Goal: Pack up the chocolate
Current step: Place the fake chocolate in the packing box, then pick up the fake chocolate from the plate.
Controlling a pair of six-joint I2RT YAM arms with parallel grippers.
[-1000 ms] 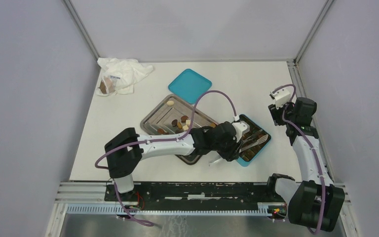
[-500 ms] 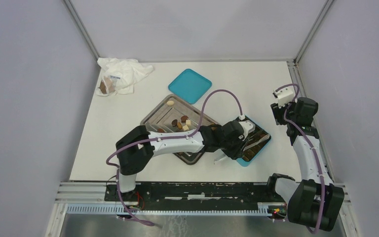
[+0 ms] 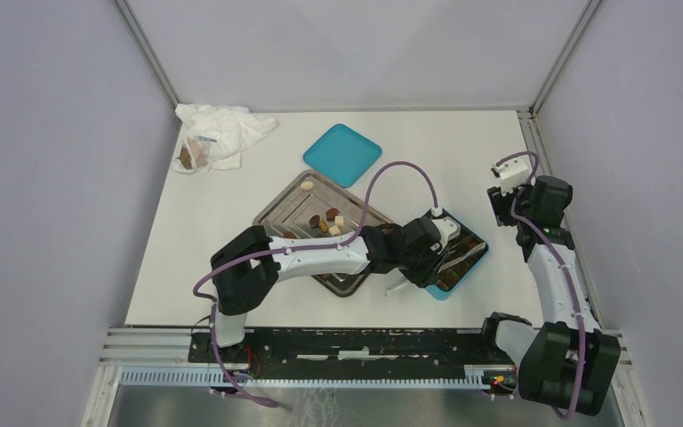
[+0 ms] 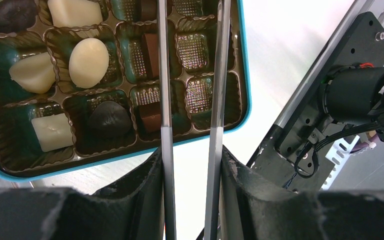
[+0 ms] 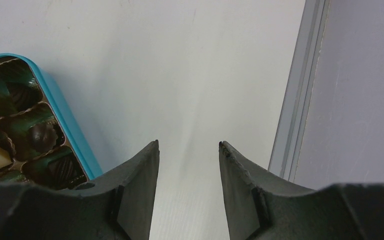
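Loose chocolate [image 3: 329, 221] pieces lie on the steel tray [image 3: 276, 213]. More chocolate sits in cells of the teal box [image 4: 245, 80]: a white oval [image 4: 88, 62], a dark round one [image 4: 109, 119], a brown cube [image 4: 151, 116]. My left gripper [image 4: 190, 155] [image 3: 427, 258] is shut on steel tongs [image 4: 216, 75], whose two blades reach out over the box's near corner cells. Their tips run off the top of the left wrist view. My right gripper [image 5: 188, 145] [image 3: 501, 206] hangs open and empty over bare table right of the box [image 5: 65, 115].
The teal lid [image 3: 342, 154] lies behind the tray. A crumpled white plastic bag [image 3: 222, 133] sits in the far left corner. A metal frame rail [image 5: 295, 100] and wall run close on the right of my right gripper.
My left arm has slid a little to the right, carrying the tongs further over the box. The right wrist has turned slightly.
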